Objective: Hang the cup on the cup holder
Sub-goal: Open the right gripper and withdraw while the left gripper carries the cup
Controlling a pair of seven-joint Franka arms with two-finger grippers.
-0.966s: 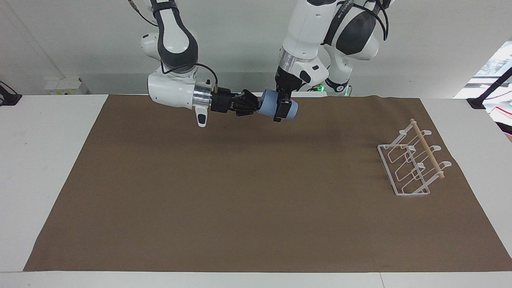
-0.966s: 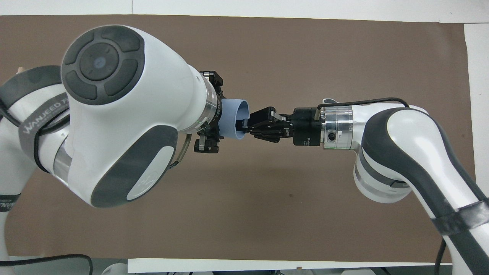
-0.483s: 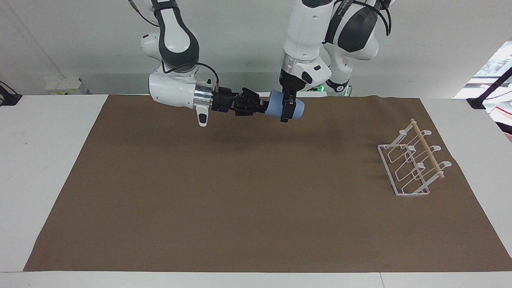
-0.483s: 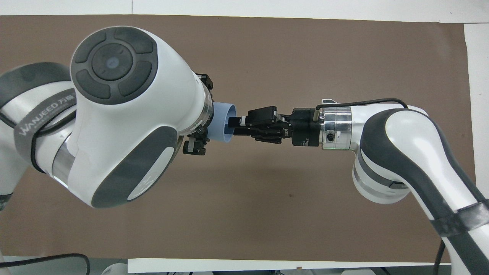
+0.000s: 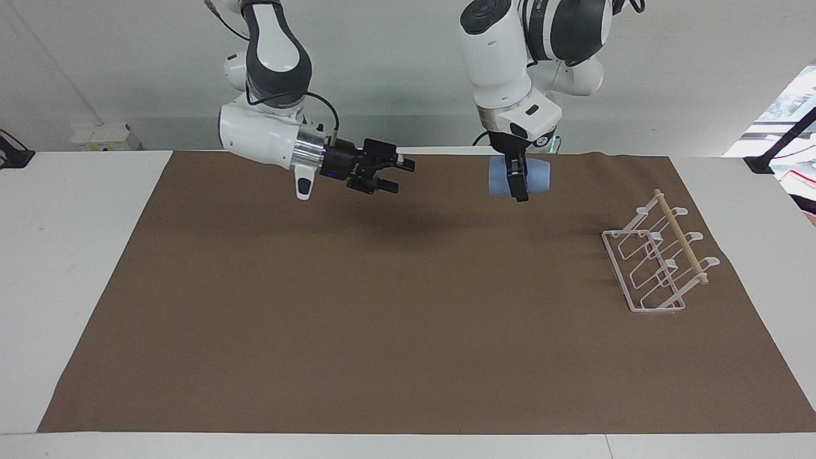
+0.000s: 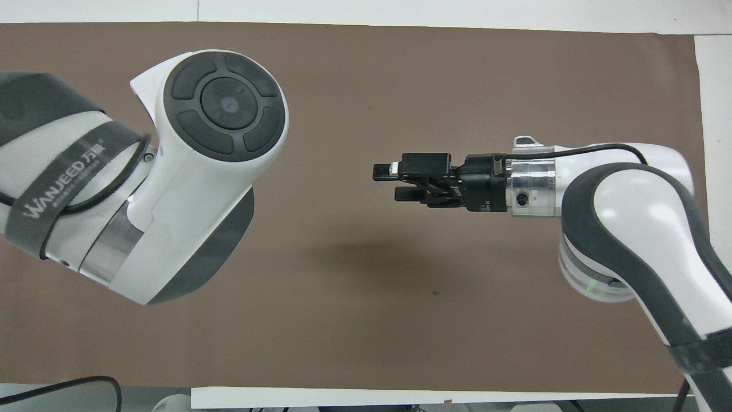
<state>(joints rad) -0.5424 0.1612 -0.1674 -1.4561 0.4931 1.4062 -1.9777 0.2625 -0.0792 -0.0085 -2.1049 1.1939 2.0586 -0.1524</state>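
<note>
- The left gripper hangs fingers-down, clamped across the middle of the cup, which it carries in the air over the brown mat.
- The cup lies on its side, its long axis level and running along the table toward the cup holder; which end is the mouth I cannot tell.
- The cup holder stands on the mat at the left arm's end of the table, well apart from the cup and farther from the robots; its slanted prongs rise to the wooden rod.
- The right gripper hovers empty, fingers parted, much farther from the cup holder; that arm is drawing back from the cup.
- Judgement: the carry belongs to the left arm, and the mouth must face a prong.
</note>
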